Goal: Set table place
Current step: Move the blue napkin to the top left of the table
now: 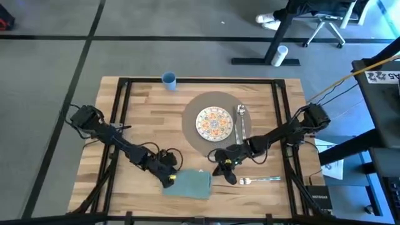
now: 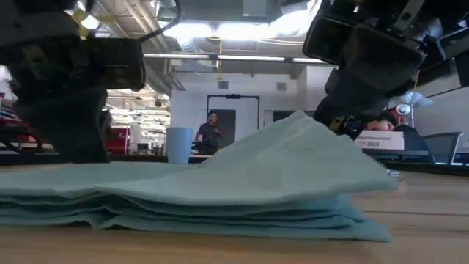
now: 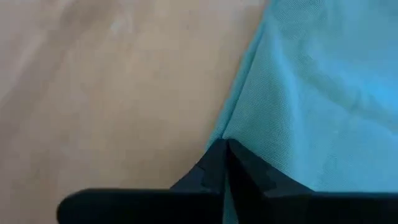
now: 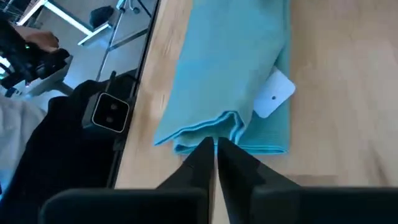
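Left hand pinches napkin's left end, right hand empty just off its right end (near table (image 1: pixel 144 119) edge).

Teal napkin (image 1: pixel 188 184) folded at near edge, one corner lifted. Fork (image 1: pixel 258 180) just right of it. Patterned plate (image 1: pixel 214 122) centre, with knife (image 1: pixel 239 128) and spoon (image 1: pixel 241 110) to its right. Blue cup (image 1: pixel 169 79) at far edge — person (image 2: pixel 211 132) in background doorway.

"NETGEAR" on a dark box (image 1: pixel 320 201) by the table's corner
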